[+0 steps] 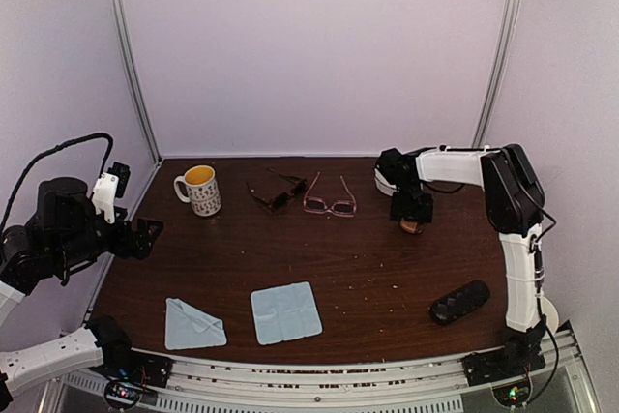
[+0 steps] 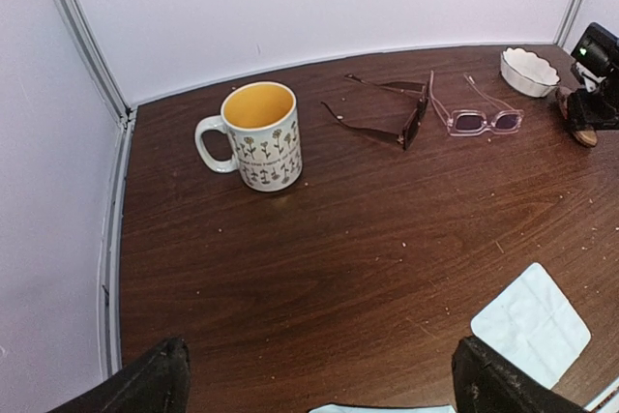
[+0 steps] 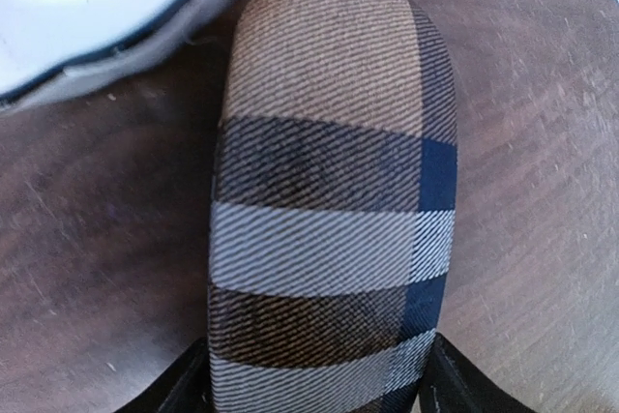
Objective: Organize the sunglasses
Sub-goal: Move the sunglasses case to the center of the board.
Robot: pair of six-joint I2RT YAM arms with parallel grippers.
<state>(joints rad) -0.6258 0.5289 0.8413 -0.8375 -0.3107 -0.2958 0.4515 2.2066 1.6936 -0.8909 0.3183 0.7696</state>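
Observation:
The dark sunglasses [image 1: 280, 192] [image 2: 411, 123] lie at the back middle of the table with their arms unfolded. The pink-framed sunglasses [image 1: 329, 202] [image 2: 481, 121] lie right beside them, arms also unfolded. My right gripper [image 1: 413, 218] [image 3: 314, 367] points down at the back right, its fingers [image 3: 174, 389] pressed to both sides of the tan striped case [image 1: 411, 227] [image 3: 329, 191], which rests on the table. My left gripper [image 1: 145, 236] [image 2: 319, 360] hangs wide open over the left edge, holding nothing, well short of both pairs.
A flowered mug [image 1: 200, 190] [image 2: 259, 135] stands at the back left. A white bowl [image 2: 529, 71] [image 3: 97, 7] sits just behind the striped case. A black oblong case [image 1: 459, 302] lies front right. Two pale blue cloths [image 1: 286, 312] [image 1: 191, 324] lie near the front edge.

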